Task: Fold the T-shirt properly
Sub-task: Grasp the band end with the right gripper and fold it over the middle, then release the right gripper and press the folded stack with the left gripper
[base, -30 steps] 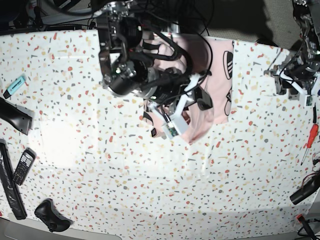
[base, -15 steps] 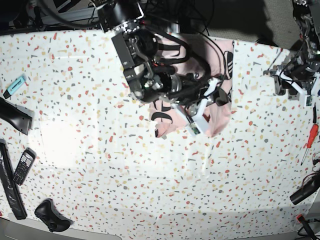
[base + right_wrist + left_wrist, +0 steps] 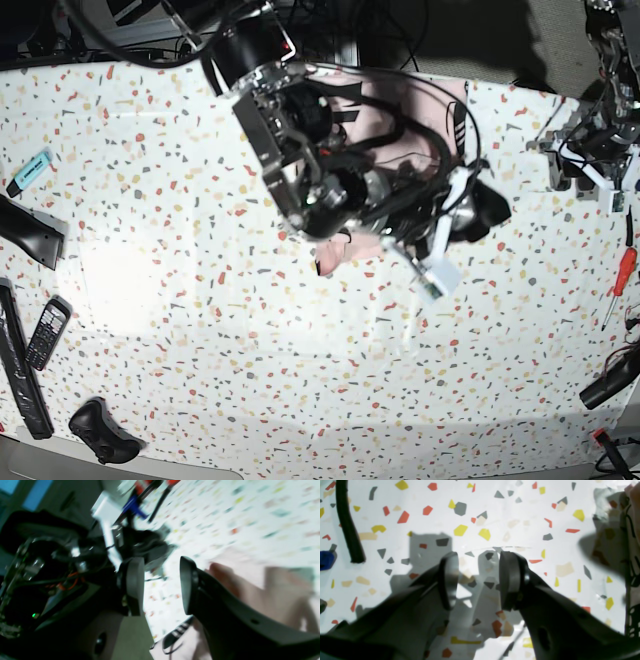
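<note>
The T-shirt [image 3: 345,245] lies bunched near the far middle of the speckled counter [image 3: 200,330], mostly hidden under your right arm — only pink patches show. Your right tool [image 3: 161,586] hangs over the cloth's right edge with its pads apart and nothing between them. Far right, your left tool [image 3: 478,580] hovers above bare counter, jaws partly open — well apart from the shirt.

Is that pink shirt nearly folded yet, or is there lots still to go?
Lots still to go: the T-shirt lies bunched into a small bundle under the right arm. Nothing is in hand; the right gripper jaws stand apart and empty over it. Left: spreading flat and folding the shirt, mostly hidden here.
</note>
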{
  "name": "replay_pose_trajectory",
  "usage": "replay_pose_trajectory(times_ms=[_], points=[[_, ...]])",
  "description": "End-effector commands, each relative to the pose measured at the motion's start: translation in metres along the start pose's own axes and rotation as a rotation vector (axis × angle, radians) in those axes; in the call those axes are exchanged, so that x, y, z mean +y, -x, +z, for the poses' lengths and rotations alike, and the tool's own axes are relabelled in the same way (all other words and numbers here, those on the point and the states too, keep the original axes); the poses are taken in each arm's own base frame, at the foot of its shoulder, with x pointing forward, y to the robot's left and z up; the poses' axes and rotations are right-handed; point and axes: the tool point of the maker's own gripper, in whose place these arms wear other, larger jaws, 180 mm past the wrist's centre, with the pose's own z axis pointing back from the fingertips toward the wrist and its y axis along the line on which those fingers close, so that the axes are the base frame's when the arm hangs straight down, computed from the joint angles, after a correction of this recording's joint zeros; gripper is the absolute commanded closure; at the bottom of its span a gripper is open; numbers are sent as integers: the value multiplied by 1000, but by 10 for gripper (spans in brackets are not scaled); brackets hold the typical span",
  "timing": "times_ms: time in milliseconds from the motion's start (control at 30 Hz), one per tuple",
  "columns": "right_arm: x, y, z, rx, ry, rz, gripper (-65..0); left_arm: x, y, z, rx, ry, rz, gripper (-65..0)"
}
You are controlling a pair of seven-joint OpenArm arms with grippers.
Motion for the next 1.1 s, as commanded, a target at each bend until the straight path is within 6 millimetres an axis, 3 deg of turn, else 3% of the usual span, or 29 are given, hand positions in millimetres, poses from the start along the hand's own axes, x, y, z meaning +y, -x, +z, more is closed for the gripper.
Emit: replay_pose_trajectory(times_ms=[0,100,267,400,533,733,867,1067], points=[[4,-31,7,-73,-12,47,-229,4,-16,4,-48,-4,-11,-251],[-19,-47,30,-56,93,103,-229,-4,-17,4,-55,41,1,-251],[-84,-46,73,-9,373,112,-229,-34,-21,12,-35,189,13,-251],[-128,-30,122,21,521,65,-229,-58,-47,27,-92,283,11,-251],[-160,-9,170,61,644,24,-229,-93,-73,49,-164,390,-36,-251],[-183,25,222,125,760,-19,-229,-161,-90,78,-207,549,-197,-251],[-189,45,246,164,809,-47,-229,-208,-83,86,-191,664,-286,-251],[-193,63,268,179,855,-90,-229,-247,-59,81,-123,707,-383,-252]])
